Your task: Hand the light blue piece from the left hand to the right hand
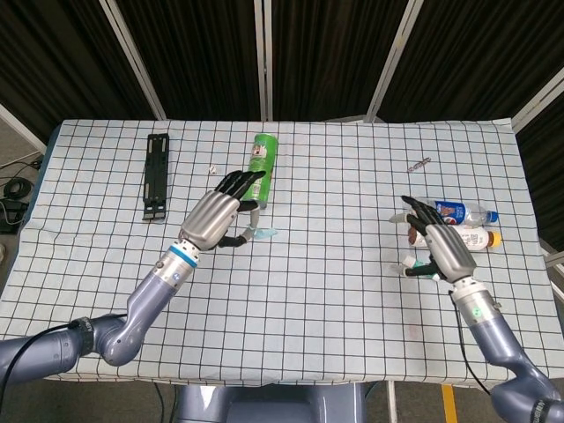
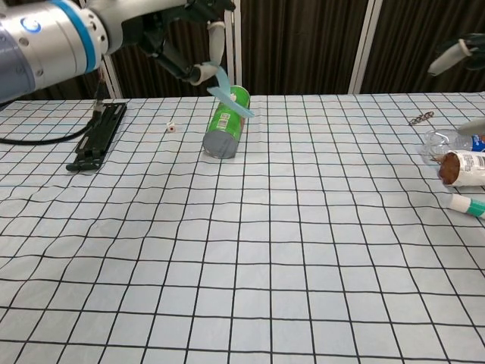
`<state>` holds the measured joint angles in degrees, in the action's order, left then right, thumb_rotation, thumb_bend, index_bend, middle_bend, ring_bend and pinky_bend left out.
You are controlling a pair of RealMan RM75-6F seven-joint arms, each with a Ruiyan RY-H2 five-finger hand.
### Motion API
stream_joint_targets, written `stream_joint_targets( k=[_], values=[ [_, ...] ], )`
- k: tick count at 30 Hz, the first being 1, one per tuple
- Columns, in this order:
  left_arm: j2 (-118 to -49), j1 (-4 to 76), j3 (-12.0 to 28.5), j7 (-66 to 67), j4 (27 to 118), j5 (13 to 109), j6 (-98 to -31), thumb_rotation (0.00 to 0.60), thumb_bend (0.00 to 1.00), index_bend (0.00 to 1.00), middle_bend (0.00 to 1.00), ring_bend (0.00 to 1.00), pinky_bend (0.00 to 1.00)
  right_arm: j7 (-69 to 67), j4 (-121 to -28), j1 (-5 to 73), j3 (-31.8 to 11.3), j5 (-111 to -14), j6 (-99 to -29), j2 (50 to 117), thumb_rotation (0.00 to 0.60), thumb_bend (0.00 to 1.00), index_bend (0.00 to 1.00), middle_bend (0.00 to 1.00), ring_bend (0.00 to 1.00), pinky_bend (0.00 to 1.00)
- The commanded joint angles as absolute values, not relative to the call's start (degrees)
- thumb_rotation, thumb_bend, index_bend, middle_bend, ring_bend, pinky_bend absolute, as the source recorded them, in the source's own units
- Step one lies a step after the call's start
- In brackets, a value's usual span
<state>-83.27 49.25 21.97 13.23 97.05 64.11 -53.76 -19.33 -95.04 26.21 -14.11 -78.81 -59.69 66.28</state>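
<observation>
light blue piece, thin flat strip, tilted, pinched in left hand, airborne

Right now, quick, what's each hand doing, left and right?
Left hand: holding the light blue piece, pinched and lifted off the table.
Right hand: open, fingers spread, holding nothing.

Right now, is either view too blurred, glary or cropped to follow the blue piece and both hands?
Head view: sharp, evenly lit, no glare; left hand, blue piece and right hand all clear. Chest view: the piece is sharp against the green can, but the left hand runs off the top edge, and only right fingertips show at the right edge.
</observation>
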Motion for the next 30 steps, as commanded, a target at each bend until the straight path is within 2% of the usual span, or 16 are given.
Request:
stream_joint_targets(
  k=[1, 10, 19, 30],
  values=[
    [-82.1, 53.8, 26.2, 19.6, 102.0, 54.9, -53.4, 0.6, 0.68, 0.89, 0.0, 0.0, 0.0, -19.0, -96.7, 29.0, -16.4, -75.9, -57.5, 68.7, 0.6, 0.03, 0.33, 0.05, 0.0, 0.0],
    [-85.7, 59.5, 28.0, 22.7, 101.8, 45.0, -55.6, 0.6, 0.69, 0.89, 0.0, 0.0, 0.0, -13.0, -98.2, 33.6, -19.8, -67.1, -57.5, 76.0, 0.6, 0.13, 0.4, 0.07, 0.0, 0.0],
    [-89.5, 61.9, 27.8, 20.7, 99.2, 43.6, -56.9, 0.6, 0.7, 0.89, 0.0, 0.0, 0.0, -8.3, -98.2, 35.2, -20.1, -63.7, -60.3, 80.9, 0.6, 0.14, 0.45, 0.08, 0.0, 0.0],
    [-92.8, 63.4, 27.0, 20.1, 97.4, 42.9, -60.0, 0.6, 0.7, 0.9, 0.0, 0.0, 0.0, -6.4, -97.8, 35.3, -20.6, -63.3, -63.3, 82.7, 0.6, 0.17, 0.52, 0.1, 0.0, 0.0]
  ],
)
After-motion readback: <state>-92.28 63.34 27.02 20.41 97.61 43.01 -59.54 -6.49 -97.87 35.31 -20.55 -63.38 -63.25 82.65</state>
